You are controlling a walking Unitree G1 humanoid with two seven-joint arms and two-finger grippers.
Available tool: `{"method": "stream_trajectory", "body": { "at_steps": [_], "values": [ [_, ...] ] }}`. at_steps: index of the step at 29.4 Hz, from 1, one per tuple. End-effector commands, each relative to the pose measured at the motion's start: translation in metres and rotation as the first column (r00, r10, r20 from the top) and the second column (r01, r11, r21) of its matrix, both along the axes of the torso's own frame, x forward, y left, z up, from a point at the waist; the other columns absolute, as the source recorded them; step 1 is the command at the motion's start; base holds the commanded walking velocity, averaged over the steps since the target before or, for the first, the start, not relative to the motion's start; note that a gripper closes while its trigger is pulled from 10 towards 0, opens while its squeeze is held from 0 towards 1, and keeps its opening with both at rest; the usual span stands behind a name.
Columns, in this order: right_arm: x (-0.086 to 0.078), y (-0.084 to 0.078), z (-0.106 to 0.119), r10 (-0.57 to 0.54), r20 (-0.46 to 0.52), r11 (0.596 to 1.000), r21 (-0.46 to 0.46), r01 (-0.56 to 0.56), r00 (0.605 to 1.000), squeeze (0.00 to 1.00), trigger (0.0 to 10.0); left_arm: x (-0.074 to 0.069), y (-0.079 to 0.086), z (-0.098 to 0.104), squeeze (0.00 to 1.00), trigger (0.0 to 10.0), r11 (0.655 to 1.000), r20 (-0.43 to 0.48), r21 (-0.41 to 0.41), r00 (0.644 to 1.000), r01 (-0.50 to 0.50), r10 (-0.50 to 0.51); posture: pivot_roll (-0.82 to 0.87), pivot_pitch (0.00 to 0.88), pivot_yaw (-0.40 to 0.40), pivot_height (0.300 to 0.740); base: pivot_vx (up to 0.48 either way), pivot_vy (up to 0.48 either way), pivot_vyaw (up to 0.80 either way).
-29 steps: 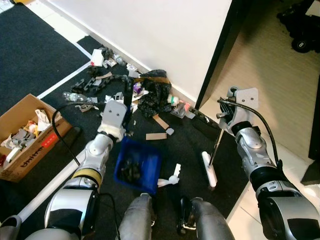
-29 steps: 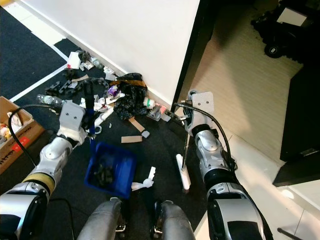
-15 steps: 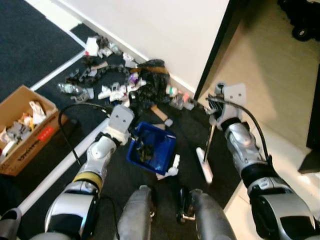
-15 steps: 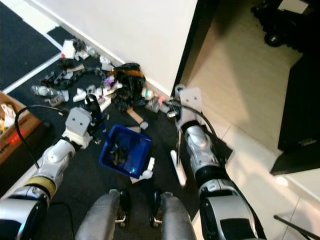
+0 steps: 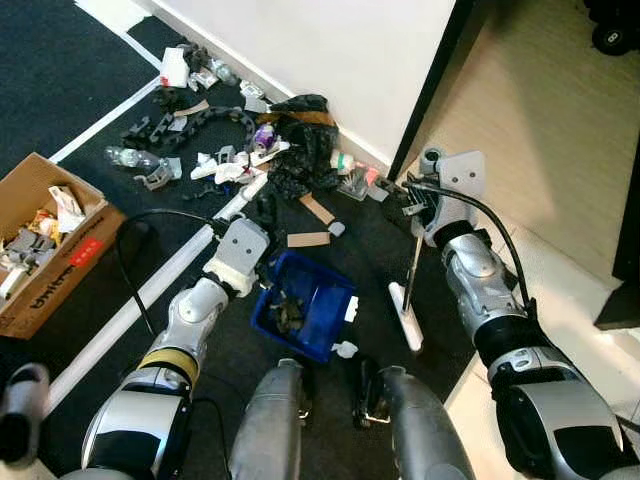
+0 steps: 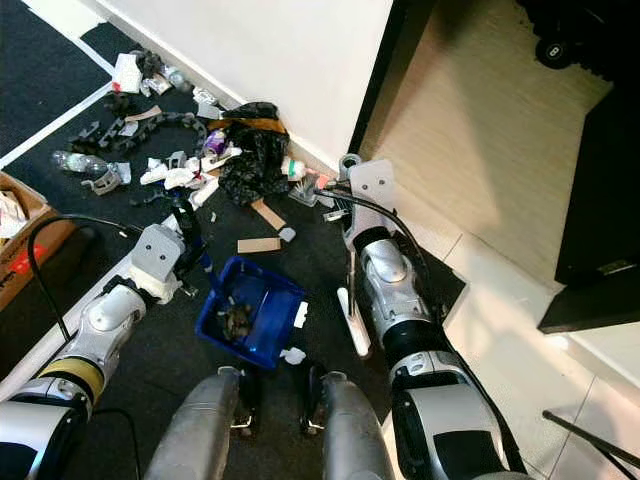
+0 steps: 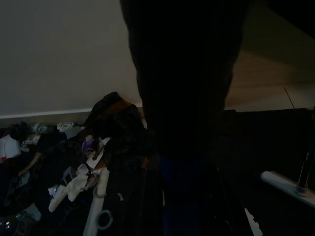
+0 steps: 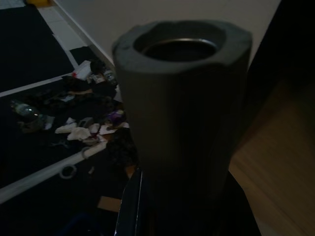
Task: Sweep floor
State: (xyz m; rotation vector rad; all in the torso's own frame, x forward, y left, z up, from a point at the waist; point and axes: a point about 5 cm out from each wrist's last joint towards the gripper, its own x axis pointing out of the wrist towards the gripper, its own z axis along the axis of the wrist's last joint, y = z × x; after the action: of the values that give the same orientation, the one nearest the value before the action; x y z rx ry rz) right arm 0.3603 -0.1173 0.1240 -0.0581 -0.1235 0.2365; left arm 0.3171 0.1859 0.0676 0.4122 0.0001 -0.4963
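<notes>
A blue dustpan [image 5: 326, 322] with dark debris in it lies on the black carpet just before my legs. My left gripper [image 5: 264, 212] is shut on the dustpan's upright handle at its far left corner. To its right stands a small broom with a white head [image 5: 405, 318] on the carpet; my right gripper [image 5: 415, 205] is shut on the top of its thin shaft, and the grey handle end [image 8: 182, 108] looms close in the right wrist view. A trash pile [image 5: 290, 165] of black bags, scraps and bottles lies along the wall beyond the dustpan.
A cardboard box [image 5: 50, 240] of rubbish sits at the left. A white strip [image 5: 130, 305] crosses the carpet. A black door frame [image 5: 440, 90] opens onto a wood floor at the right, with pale tiles [image 5: 560, 290] beside the carpet. Loose white scraps [image 5: 346, 349] lie by the dustpan.
The camera has shifted, so the whole scene sits differently. The dustpan has slid slightly toward the broom, and its handle now shows less. Both grippers keep their holds.
</notes>
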Motion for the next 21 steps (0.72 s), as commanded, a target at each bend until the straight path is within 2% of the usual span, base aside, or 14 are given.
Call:
{"method": "stream_trajectory", "body": {
  "at_steps": [1,4,6,13,15,21],
  "values": [
    [-0.007,0.011,-0.016,0.018,-0.094,0.991,0.137,-0.005,0.995,0.0,10.0,-0.001,0.004,0.002,0.0,10.0,0.998,0.025,0.056,1.0,0.006,-0.007,0.03,0.364,-0.033,0.74,0.0,0.0,0.0],
    [-0.009,0.033,-0.013,0.076,-0.094,0.967,0.25,-0.05,0.993,0.0,10.0,-0.001,0.003,0.003,0.0,10.0,0.998,0.045,0.069,0.999,-0.01,0.006,0.03,0.362,-0.032,0.74,0.0,0.0,0.0],
    [-0.011,0.044,-0.011,0.101,-0.089,0.961,0.268,-0.074,0.991,0.0,10.0,0.0,0.003,0.005,0.0,10.0,0.997,0.064,0.072,0.998,-0.023,0.019,0.04,0.358,-0.029,0.74,0.0,0.0,0.0],
    [-0.012,0.052,-0.01,0.113,-0.088,0.96,0.268,-0.086,0.99,0.0,10.0,0.003,0.004,0.011,0.0,10.0,0.998,0.1,0.054,0.994,-0.042,0.036,0.04,0.359,-0.028,0.74,0.0,0.0,0.0],
    [-0.013,0.055,-0.011,0.119,-0.092,0.962,0.256,-0.092,0.989,0.0,10.0,0.007,0.004,0.021,0.0,10.0,0.998,0.147,0.018,0.988,-0.056,0.052,0.05,0.358,-0.029,0.74,0.0,0.0,0.0],
    [-0.013,0.052,-0.011,0.111,-0.1,0.966,0.246,-0.084,0.989,0.0,10.0,0.01,0.003,0.032,0.0,10.0,0.998,0.201,0.0,0.978,-0.055,0.054,0.05,0.354,-0.025,0.74,0.0,0.0,0.0]
  ]
}}
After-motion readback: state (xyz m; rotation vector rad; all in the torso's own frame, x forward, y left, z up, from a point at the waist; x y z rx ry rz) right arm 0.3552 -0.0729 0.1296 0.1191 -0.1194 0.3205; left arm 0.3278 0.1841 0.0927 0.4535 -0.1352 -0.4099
